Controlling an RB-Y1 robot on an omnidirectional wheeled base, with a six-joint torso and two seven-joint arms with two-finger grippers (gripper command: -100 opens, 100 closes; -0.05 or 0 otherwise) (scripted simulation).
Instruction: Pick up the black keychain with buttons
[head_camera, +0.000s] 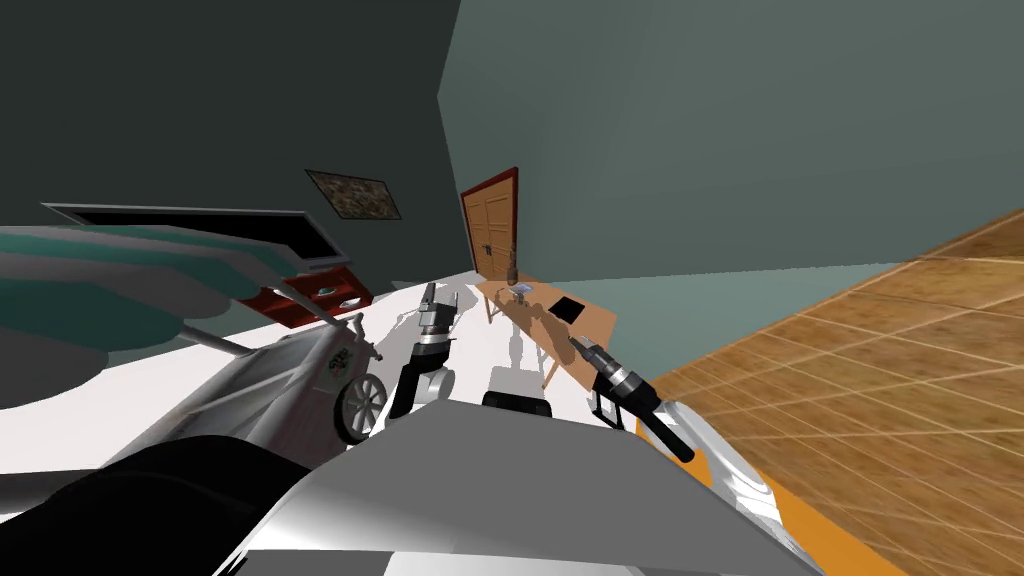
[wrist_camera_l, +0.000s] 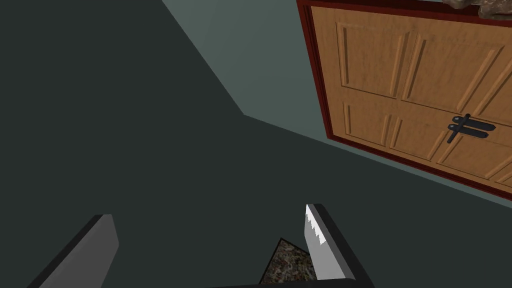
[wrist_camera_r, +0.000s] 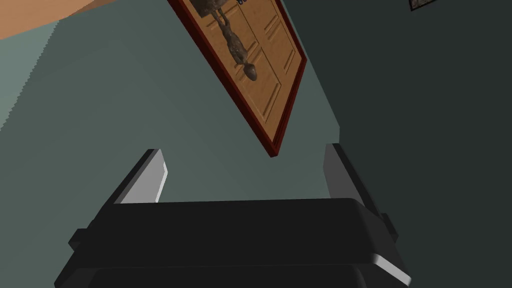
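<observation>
I can't make out the keychain; the flat black patch lying on the wooden tabletop (head_camera: 598, 322) ahead, right of a small pale object (head_camera: 520, 292), is too big to be it. To look for it I'd bring the base nearer, square up to the table's near edge, then, once I find it, lower one arm from above so the blades straddle it. The patch reads as dark, thin and squarish; I can't make out any buttons. Right claw (wrist_camera_r: 242, 150) hangs nearest with blades spread wide; left claw (wrist_camera_l: 207, 212), further left, is equally wide and empty.

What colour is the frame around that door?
Dark red frame, light brown door; clearest in the left wrist view.
</observation>
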